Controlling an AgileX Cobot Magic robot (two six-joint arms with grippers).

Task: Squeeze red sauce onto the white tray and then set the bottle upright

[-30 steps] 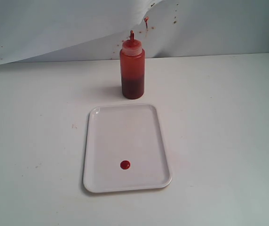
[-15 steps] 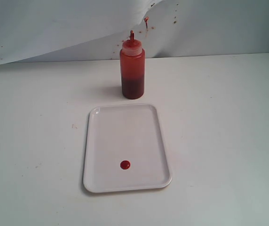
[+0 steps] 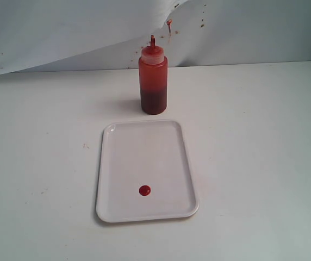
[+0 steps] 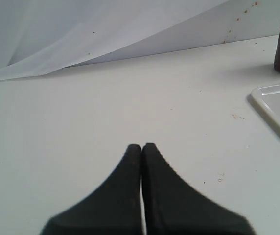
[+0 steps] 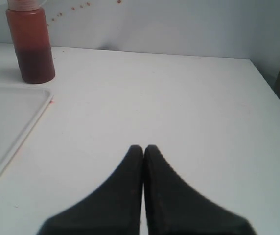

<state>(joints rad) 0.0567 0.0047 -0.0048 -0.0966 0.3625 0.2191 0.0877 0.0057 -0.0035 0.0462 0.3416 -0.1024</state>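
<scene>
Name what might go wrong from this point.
The bottle stands upright just behind the white tray; a nudged tray might topple it.
The red sauce sits near one short rim; tilting could run it over.
The left tool and right tool sit low, shut; a sweep might clip the tray.

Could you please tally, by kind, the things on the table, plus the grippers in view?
squeeze bottle: 1
white tray: 1
red sauce blob: 1
grippers, both shut: 2 (left gripper, right gripper)
Total: 5
</scene>
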